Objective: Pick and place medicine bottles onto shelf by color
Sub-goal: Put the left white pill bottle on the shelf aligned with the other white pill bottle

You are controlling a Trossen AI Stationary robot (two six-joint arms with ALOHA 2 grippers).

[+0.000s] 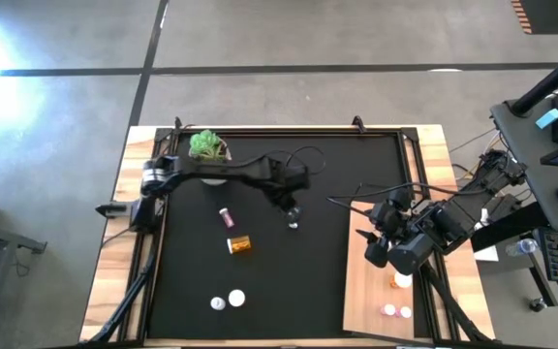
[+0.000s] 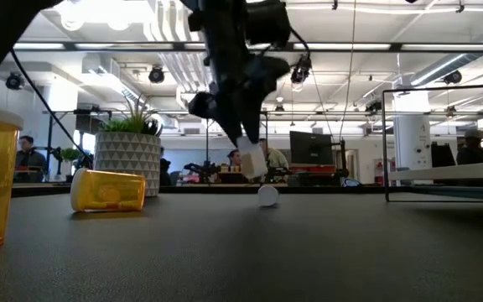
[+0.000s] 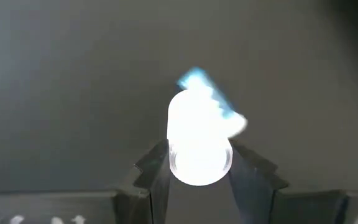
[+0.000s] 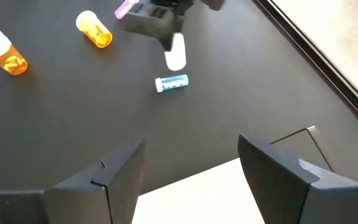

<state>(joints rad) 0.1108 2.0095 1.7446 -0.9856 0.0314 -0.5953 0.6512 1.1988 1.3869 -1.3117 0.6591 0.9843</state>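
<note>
**benchwatcher:** So how far along is this sorting job looking? Starting big: the black mat (image 1: 260, 242) is still carrying most of the load, while the shelf (image 1: 371, 301), the pale board along the mat's right side, is only holding a few bottles. I'm counting an orange bottle (image 1: 401, 280) and two small pink ones (image 1: 396, 311) sitting near its front end.

**pillsorter42:** Yeah, I'm reading it as maybe a third done. The left gripper (image 1: 292, 211) is hanging over the middle of the mat with its fingers clamped on a white bottle (image 3: 199, 140), lifted clear of the surface in the low view. A teal-banded bottle (image 4: 171, 83) is lying on its side right below it, just beside the white one.

**benchwatcher:** And the right gripper (image 4: 191, 168)?

**pillsorter42:** It's waiting over the shelf's far end, fingers standing apart, holding nothing.

**benchwatcher:** What's still waiting on the mat then?

**pillsorter42:** A pink bottle (image 1: 227, 216) lying down, an amber bottle (image 1: 239, 245) on its side near it, and two white-capped bottles (image 1: 228, 301) standing close together at the front. So I'm guessing five to go after the white one gets carried across to the board.

**benchwatcher:** The potted plant (image 1: 207, 146) is just sitting at the back, not part of it.
</note>
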